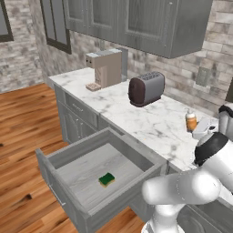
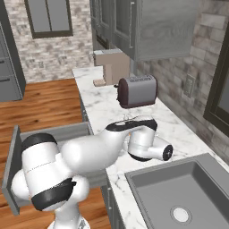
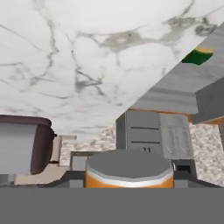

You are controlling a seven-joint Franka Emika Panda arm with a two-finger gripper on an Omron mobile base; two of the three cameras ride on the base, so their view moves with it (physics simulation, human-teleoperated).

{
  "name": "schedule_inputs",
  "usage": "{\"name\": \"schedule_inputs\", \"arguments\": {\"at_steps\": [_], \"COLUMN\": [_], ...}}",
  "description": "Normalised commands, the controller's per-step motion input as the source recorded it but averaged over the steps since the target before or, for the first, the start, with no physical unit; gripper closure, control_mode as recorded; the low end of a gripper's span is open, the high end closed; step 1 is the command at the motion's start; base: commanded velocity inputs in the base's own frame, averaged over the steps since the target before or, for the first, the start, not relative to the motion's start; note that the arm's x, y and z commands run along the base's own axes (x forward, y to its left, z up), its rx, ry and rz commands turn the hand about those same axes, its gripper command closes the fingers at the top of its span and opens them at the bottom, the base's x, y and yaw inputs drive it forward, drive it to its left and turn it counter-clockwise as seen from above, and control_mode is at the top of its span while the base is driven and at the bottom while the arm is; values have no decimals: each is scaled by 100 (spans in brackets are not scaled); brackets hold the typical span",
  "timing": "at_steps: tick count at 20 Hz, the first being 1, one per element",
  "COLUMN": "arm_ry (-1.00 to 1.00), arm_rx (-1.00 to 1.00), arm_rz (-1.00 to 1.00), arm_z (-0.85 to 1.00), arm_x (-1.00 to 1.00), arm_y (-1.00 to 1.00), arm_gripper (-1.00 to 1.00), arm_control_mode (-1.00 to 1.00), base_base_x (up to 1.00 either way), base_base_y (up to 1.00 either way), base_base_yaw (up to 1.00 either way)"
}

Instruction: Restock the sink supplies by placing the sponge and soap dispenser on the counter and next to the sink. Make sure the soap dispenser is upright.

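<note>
Closed on the soap dispenser (image 1: pixel 191 121), the gripper (image 1: pixel 205 127), with the orange bottle held upright above the counter (image 1: pixel 150 119) and its base clear of the marble, white pump top up. Seen in the hand view as an orange band below the bottle's grey underside (image 3: pixel 128 171), held low between the finger tips, which are themselves hard to make out. In the right base view, hidden behind the arm's white wrist, near the sink (image 2: pixel 188 192), a grey recessed basin with a round drain, at the near right of that view. Still lying in the open drawer (image 1: pixel 98 175), the sponge (image 1: pixel 107 179), green top up, toward the front of the pale drawer bottom and well apart from the dispenser; visible too at the upper right of the hand view (image 3: pixel 197 56). Standing farther along the counter, a dark toaster (image 1: pixel 146 88) with a silver side, and beyond it, at the far end, a beige coffee machine (image 1: pixel 105 67). Grey wall cabinets (image 1: pixel 136 22) above, brick wall behind, wooden floor (image 1: pixel 22 136) to the left of the drawer.
</note>
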Motion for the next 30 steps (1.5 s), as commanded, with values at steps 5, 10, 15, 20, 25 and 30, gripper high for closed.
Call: {"name": "schedule_inputs", "arguments": {"at_steps": [5, 10, 15, 20, 25, 30], "arm_ry": [-20, -17, -6, -1, 1, 6], "arm_rx": [1, 4, 0, 1, 4, 2], "arm_rz": [12, 12, 8, 6, 4, 2], "arm_z": [-35, -9, -7, -17, -28, -54], "arm_x": [0, 0, -1, -1, 1, 30], "arm_y": [-8, -36, -46, -32, -15, 6], "arm_gripper": [100, 100, 100, 100, 100, 100], "arm_control_mode": [-100, -100, -100, -100, -100, -100], "base_base_x": [0, 0, 0, 0, 0, 0], "base_base_y": [0, 0, 0, 0, 0, 0], "base_base_yaw": [0, 0, 0, 0, 0, 0]}}
